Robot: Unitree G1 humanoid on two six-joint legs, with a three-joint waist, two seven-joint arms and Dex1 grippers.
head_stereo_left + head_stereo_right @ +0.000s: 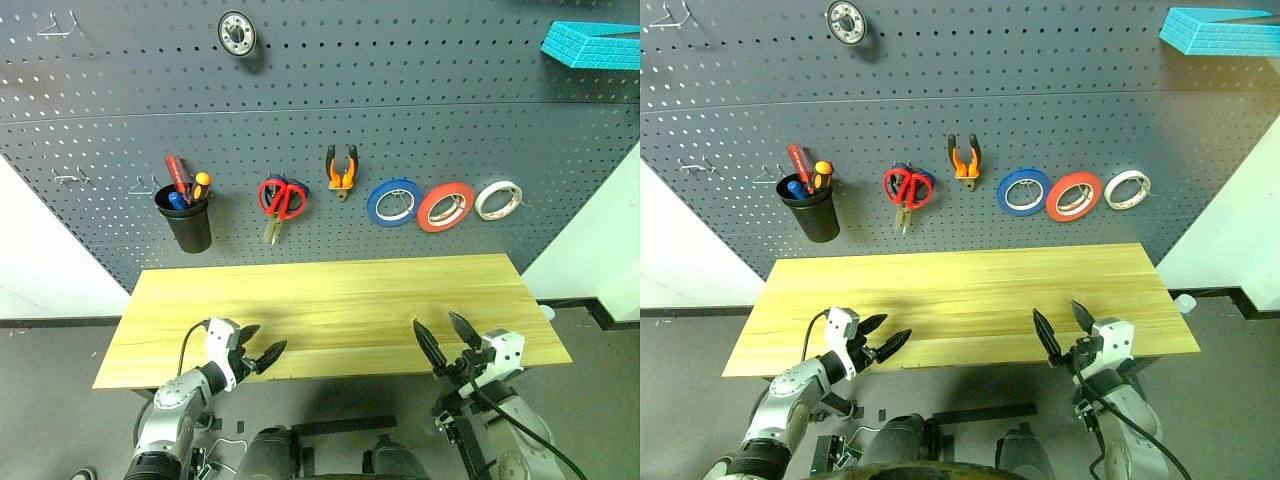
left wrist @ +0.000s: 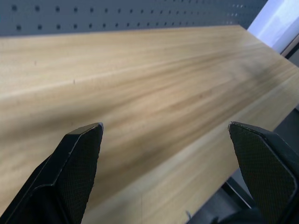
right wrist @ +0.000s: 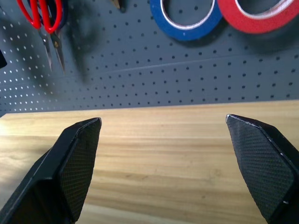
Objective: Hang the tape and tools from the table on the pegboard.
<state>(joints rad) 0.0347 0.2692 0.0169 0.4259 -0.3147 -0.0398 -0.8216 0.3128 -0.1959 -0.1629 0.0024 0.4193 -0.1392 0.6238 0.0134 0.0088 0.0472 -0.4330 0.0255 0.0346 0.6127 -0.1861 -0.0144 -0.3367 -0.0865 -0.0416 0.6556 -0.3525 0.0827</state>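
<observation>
The red tape (image 1: 446,206) hangs on the dark grey pegboard (image 1: 330,90), between a blue roll and a white roll. Left of the tapes hang the orange-and-black pliers (image 1: 342,168) and the red-handled scissors (image 1: 283,198). The orange-yellow screwdriver (image 1: 201,183) stands in a black cup. The light wood table (image 1: 330,295) bears nothing. My left gripper (image 1: 258,350) hovers open over the table's near left edge, empty. My right gripper (image 1: 447,338) is open and empty at the near right edge, facing the pegboard.
A blue roll (image 1: 394,201) and a white roll (image 1: 498,199) flank the red tape. The black cup (image 1: 186,222) also holds a red-handled screwdriver. Bare wire hooks (image 1: 68,180) sit at the far left. A round metal piece (image 1: 237,34) and a teal block (image 1: 590,45) are up high.
</observation>
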